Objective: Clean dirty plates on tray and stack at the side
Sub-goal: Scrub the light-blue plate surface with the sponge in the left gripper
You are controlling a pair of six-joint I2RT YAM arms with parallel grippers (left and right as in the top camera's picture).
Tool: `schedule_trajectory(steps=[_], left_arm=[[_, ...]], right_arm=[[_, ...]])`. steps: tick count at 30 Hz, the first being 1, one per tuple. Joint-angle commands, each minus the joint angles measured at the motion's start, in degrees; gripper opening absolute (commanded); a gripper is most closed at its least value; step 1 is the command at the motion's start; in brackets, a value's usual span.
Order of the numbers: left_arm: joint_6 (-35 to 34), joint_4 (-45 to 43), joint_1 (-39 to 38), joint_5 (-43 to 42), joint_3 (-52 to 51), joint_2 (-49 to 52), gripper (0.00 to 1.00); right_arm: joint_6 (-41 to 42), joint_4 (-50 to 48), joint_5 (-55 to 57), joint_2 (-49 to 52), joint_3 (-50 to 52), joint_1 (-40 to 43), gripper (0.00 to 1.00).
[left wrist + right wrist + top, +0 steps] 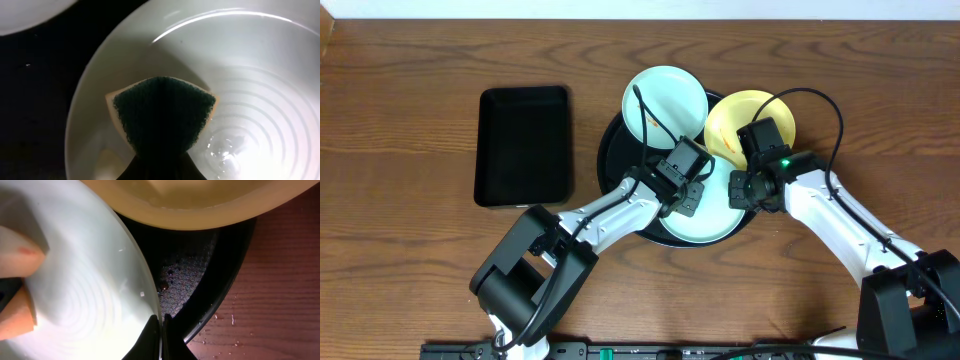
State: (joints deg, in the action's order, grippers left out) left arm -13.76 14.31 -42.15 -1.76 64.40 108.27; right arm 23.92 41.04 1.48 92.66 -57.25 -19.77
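A mint-blue plate (705,215) lies in the front of the round black tray (612,150). My left gripper (688,192) is shut on a sponge with a dark green scouring face (162,112) and presses it on this plate (260,75). My right gripper (740,190) is shut on the plate's right rim (155,315). A second mint-blue plate (665,100) sits at the tray's back. A pale yellow plate (748,122) leans on the tray's right rim and shows in the right wrist view (200,205). The sponge's orange side (15,305) shows at left there.
A smaller black rectangular tray (523,145) lies to the left on the wooden table. Water drops lie on the tray floor (190,280) and on the wood by its rim (280,300).
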Motion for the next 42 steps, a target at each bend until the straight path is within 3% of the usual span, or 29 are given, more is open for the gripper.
schedule_trajectory(steps=[1, 42], left_arm=[[-0.5, -0.3, 0.2, 2.9, -0.9, 1.2, 0.08], [1.2, -11.5, 0.3, 11.9, -1.3, 3.6, 0.08]], right_arm=[[0.7, 0.1, -0.5, -0.1, 0.1, 0.2, 0.01], [0.7, 0.1, -0.5, -0.1, 0.1, 0.2, 0.01]])
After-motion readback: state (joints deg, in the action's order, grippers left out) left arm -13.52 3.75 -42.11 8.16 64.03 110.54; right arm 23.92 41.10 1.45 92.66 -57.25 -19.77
